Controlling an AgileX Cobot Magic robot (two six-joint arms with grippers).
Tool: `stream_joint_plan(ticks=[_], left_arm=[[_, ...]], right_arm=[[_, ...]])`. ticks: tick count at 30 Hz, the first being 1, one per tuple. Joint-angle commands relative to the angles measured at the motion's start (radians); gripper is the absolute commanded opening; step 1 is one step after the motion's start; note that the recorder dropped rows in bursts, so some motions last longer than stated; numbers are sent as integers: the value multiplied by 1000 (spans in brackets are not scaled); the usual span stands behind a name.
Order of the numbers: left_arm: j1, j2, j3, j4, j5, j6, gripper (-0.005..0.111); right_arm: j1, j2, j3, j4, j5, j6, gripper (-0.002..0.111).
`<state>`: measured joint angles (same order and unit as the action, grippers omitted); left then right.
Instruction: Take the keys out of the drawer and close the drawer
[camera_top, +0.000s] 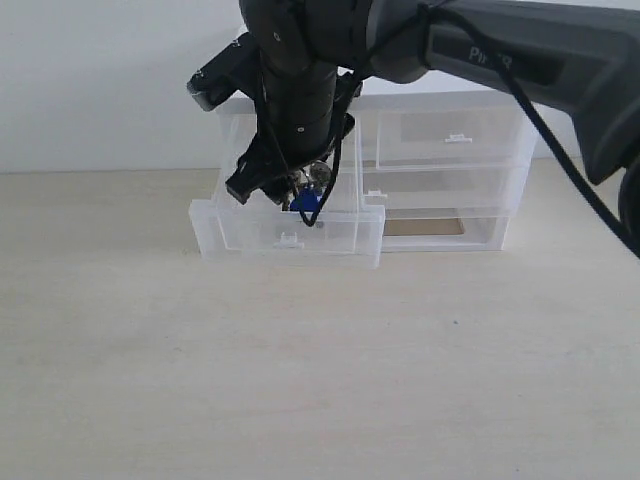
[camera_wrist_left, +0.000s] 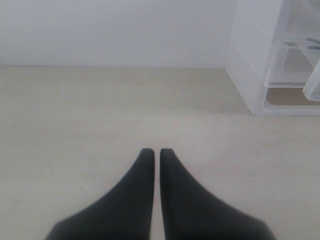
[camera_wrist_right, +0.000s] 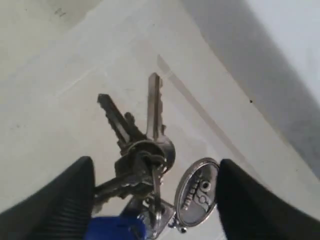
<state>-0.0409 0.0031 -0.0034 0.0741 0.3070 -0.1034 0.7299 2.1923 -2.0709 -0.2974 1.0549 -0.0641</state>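
Note:
The small left drawer (camera_top: 250, 235) stands pulled far out of the white plastic unit (camera_top: 500, 110). My right gripper (camera_top: 290, 195) reaches down into it from above. It is closing on the keys (camera_top: 306, 200), whose blue fob shows at the drawer's rim. In the right wrist view the keys (camera_wrist_right: 145, 150) sit between the fingers of the right gripper (camera_wrist_right: 155, 165): several silver keys, an oval grey tag (camera_wrist_right: 196, 192) and the blue fob (camera_wrist_right: 115, 227) above the drawer floor (camera_wrist_right: 60, 100). My left gripper (camera_wrist_left: 156, 150) is shut and empty, low over the table, away from the unit (camera_wrist_left: 250, 60).
The matching right small drawer (camera_top: 450, 135) is shut, with wider drawers (camera_top: 440, 182) below it. The right arm's dark body (camera_top: 520, 50) crosses over the unit. Pale table (camera_top: 300, 380) spreads in front; a white wall stands behind.

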Motion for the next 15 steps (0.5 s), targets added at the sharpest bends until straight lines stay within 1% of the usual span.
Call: stream_joint_plan(ticks=[1,2,3,9,12,15], left_arm=[[1,-3,3,-7,1,3,4],[1,-3,3,-7,1,3,4],[1,-3,3,-7,1,3,4],[1,-3,3,-7,1,3,4],[1,-3,3,-7,1,3,4],[1,-3,3,-7,1,3,4]], right_arm=[[-13,16,4,-16,3,-31,13],[-13,16,4,-16,-6,-55,-1],[-13,16,4,-16,-8,-88,0],[-6,-1,4,-21,-36,-73,0],[19,-25,4,-89,-40,-40,0],[64,-52,4,-194,-34,-9,0]])
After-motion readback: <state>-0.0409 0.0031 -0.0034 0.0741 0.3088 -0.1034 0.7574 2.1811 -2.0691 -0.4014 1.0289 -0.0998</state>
